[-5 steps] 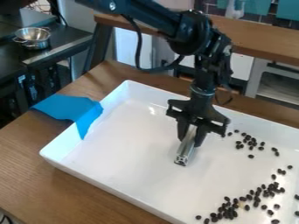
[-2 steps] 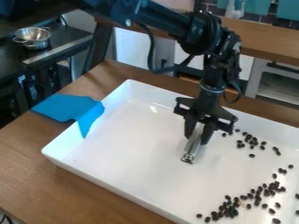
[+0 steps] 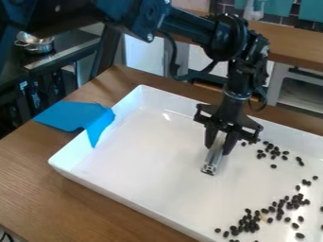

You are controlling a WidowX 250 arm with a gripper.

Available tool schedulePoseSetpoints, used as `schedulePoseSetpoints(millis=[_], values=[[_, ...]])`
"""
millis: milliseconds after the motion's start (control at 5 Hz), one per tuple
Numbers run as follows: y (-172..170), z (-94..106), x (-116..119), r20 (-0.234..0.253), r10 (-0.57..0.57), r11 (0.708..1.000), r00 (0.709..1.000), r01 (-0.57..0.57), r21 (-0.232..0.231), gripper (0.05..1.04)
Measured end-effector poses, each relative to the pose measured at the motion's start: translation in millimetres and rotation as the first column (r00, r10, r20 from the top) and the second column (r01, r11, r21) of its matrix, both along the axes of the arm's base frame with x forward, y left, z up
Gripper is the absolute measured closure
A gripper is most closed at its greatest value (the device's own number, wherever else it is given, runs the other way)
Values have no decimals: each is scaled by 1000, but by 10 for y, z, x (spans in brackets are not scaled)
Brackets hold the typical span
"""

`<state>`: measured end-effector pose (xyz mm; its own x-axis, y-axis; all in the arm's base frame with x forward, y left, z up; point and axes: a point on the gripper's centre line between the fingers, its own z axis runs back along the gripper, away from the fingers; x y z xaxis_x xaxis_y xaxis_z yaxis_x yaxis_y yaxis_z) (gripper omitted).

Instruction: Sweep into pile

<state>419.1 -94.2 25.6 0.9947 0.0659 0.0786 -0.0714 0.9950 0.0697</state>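
gripper (image 3: 218, 145) fingers clamped on metal bar (image 3: 213, 159). bar prob. stiff, light; smooth faces may slip, so hold high & square. dark beans (image 3: 290, 206) loose in white tray (image 3: 126, 203), twd. view's r. edge; prob. hard, v. light, apt to roll. bar's upper end hid. btwn. fingers; tray's near r. part cut off; bar-tray contact unclear.

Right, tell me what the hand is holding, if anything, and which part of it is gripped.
A silvery metal bar, gripped by its upper part in the hand; its lower end sticks out below, angled down.
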Motion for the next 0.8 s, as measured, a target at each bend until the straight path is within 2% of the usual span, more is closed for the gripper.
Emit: schedulePoseSetpoints(millis=[200,600,800], values=[[-117,6,-4,-2,-12,1000,1000,12,-5,715],[-691,18,-143,-17,-97,995,995,96,-35,715],[-729,20,-151,-20,-109,994,994,108,-33,715]])
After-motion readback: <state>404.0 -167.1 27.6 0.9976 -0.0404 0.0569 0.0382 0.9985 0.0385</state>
